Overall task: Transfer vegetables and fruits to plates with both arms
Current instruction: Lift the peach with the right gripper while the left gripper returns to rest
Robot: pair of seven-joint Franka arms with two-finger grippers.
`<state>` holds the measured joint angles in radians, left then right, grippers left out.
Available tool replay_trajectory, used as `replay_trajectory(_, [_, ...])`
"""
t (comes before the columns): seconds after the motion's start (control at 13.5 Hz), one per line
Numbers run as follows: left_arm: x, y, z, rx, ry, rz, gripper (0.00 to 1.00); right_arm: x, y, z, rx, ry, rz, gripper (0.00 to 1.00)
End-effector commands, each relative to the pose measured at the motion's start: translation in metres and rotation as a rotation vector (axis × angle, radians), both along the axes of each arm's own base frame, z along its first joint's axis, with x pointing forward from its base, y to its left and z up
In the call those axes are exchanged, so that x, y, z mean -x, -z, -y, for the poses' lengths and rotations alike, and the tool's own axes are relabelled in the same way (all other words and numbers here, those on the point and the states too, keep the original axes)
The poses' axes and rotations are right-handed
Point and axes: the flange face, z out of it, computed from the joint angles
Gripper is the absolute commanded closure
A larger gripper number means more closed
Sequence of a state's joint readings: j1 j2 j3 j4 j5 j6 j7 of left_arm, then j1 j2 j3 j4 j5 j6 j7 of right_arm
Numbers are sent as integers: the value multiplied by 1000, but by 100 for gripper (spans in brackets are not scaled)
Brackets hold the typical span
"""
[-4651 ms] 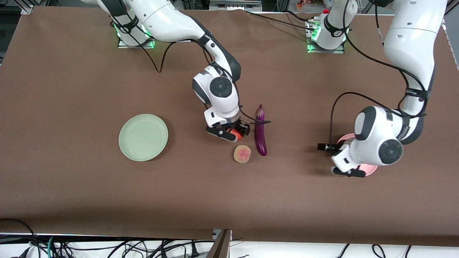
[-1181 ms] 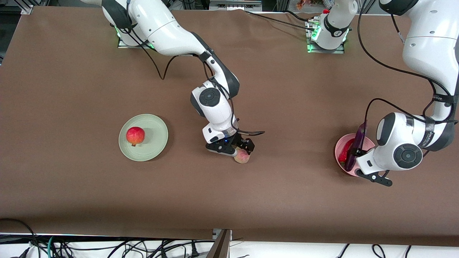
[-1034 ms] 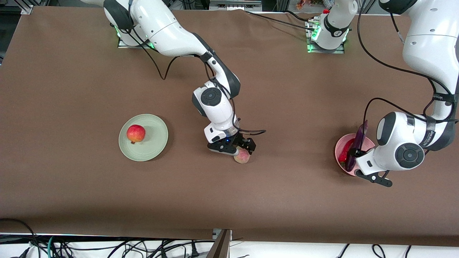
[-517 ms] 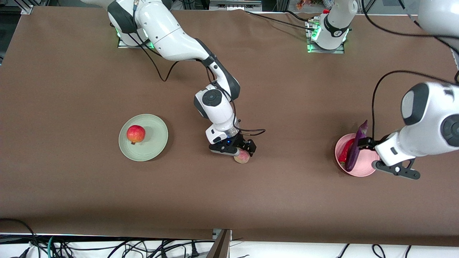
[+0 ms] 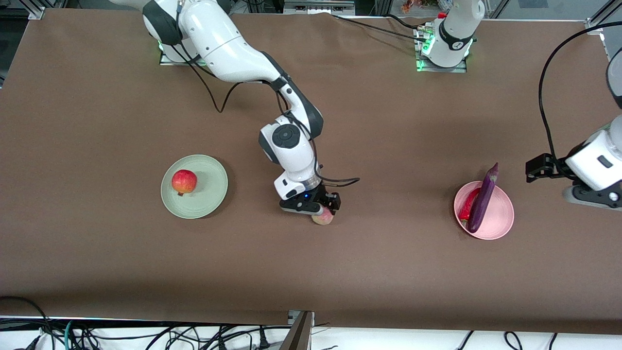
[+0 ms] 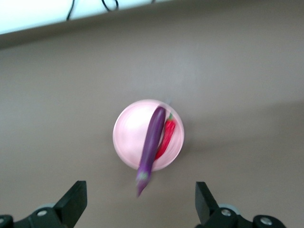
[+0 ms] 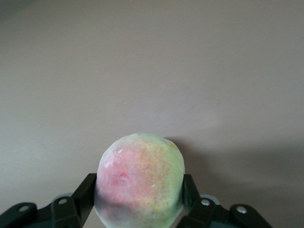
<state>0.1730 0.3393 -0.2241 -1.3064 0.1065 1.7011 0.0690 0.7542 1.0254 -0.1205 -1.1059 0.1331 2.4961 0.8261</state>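
My right gripper point(image 5: 316, 206) is down at mid-table, its fingers point(image 7: 88, 194) against both sides of the pale greenish-yellow fruit with a pink blush point(image 7: 140, 183), which shows just under it in the front view point(image 5: 322, 218). My left gripper point(image 5: 563, 184) is open and empty, raised over the table at the left arm's end, beside the pink plate point(image 5: 503, 221). The purple eggplant point(image 5: 481, 200) lies across that plate, its stem end over the rim, with the red chili point(image 5: 465, 207) beside it. The left wrist view shows the plate point(image 6: 129, 137), eggplant point(image 6: 152, 140) and chili point(image 6: 167, 137) from above, between open fingers point(image 6: 73, 204).
The pale green plate point(image 5: 206, 194) sits toward the right arm's end with the red-yellow pomegranate-like fruit point(image 5: 184, 182) on it. Brown table point(image 5: 388, 272) stretches between the two plates. Cables hang along the table's front edge.
My left gripper has let go of the eggplant, which now lies on the pink plate, and has risen away toward its end of the table. My right gripper has settled around the pale fruit.
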Motion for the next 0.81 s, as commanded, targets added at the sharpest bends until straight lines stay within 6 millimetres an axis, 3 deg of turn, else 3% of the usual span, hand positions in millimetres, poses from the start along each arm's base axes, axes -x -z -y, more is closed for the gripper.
replay_trajectory(0.0, [47, -7, -15, 133, -142, 77, 0, -14, -49, 65, 104, -123, -93, 97])
replay_trajectory(0.22, [104, -12, -13, 89, -126, 48, 0, -7, -58, 179, 195, -302, -170, 97])
replay_trajectory(0.37, [116, -10, -10, 26, -98, -43, 0, 8, -58, 244, 218, -382, -207, 96])
replay_trajectory(0.44, [120, -9, 5, -22, -68, -76, 0, 14, -57, 271, 222, -400, -224, 96])
replay_trajectory(0.52, [124, -9, 16, -56, -44, -104, 0, 22, -53, 293, 225, -414, -245, 96])
replay_trajectory(0.66, [122, -15, 20, -58, -38, -97, 0, 42, -34, 316, 227, -405, -266, 93])
replay_trajectory(0.74, [122, -15, 20, -58, -37, -98, 0, 49, -24, 319, 229, -396, -244, 85])
